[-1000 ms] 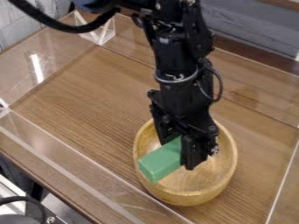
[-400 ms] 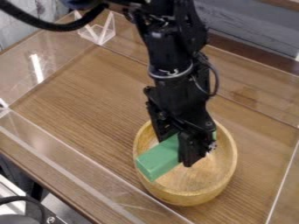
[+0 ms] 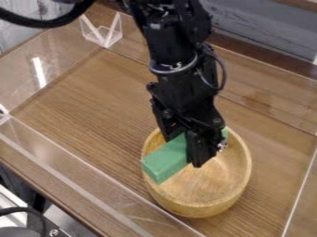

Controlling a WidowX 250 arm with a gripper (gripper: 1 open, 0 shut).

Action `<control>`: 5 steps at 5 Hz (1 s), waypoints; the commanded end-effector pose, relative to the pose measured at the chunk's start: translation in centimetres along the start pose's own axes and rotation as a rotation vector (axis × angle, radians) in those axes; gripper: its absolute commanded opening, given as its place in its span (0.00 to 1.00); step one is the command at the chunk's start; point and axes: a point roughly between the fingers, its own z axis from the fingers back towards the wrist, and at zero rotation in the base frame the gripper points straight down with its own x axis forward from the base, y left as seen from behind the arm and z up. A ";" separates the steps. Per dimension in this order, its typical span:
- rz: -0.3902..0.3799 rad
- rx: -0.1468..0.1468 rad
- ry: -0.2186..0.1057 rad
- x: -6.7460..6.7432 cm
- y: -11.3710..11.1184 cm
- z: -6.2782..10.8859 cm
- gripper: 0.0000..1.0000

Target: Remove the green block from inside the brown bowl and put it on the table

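The green block (image 3: 165, 163) is hanging clamped in the gripper (image 3: 198, 153), its long axis slanting down-left over the brown bowl (image 3: 229, 190), with bare table (image 3: 87, 102) lying open to the left.

Fingers (image 3: 202, 148) clamped, pointing steeply down

Brown wood-grain counter (image 3: 87, 102) enclosed by clear acrylic walls (image 3: 74, 42); grey surface (image 3: 266, 32) behind the enclosure.
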 end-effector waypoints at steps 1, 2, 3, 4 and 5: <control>0.015 0.008 -0.056 -0.1 0.9 1.7 0.00; 0.077 0.038 -0.093 -0.6 3.6 3.9 0.00; 0.100 0.062 -0.142 -1.4 6.0 6.4 0.00; 0.107 0.077 -0.168 -2.7 7.3 6.9 0.00; 0.086 0.083 -0.167 -3.9 7.7 6.2 0.00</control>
